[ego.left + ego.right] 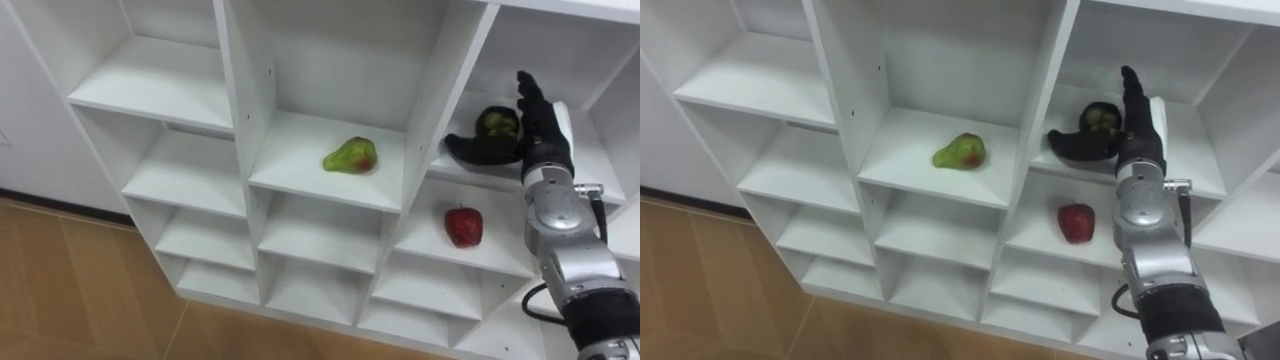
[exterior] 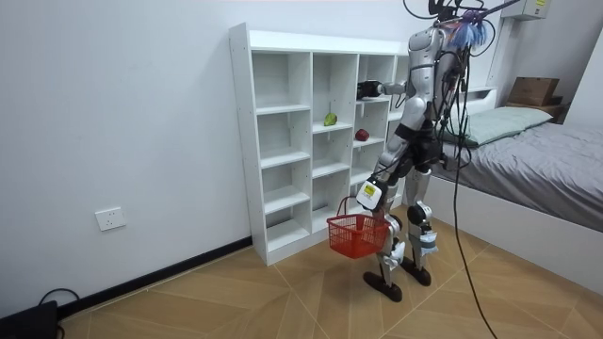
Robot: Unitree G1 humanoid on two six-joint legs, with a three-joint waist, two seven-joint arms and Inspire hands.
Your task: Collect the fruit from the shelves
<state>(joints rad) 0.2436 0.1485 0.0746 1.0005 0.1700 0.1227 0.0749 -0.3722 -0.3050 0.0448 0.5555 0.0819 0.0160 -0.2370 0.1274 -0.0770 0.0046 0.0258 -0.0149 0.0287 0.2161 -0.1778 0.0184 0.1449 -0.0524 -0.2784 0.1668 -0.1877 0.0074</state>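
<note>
I stand at a white closet of open shelves (image 1: 300,140). A green pear with a red blush (image 1: 351,156) lies in the middle compartment. One level lower, to the right, sits a red apple (image 1: 463,226). A dark green fruit (image 1: 497,122) rests in the upper right compartment. My right hand (image 1: 541,125) is inside that compartment, right beside this fruit, open, with its fingers pointing level into the compartment and its thumb stretched out in front of the fruit. In the room view my left hand (image 2: 368,195) hangs at my side, shut on the handle of a red basket (image 2: 357,234).
The other compartments hold nothing. Wooden floor (image 1: 70,290) runs below the closet. In the room view a bed (image 2: 542,160) stands close behind me, and a wall socket (image 2: 110,218) is low on the wall at the room view's left.
</note>
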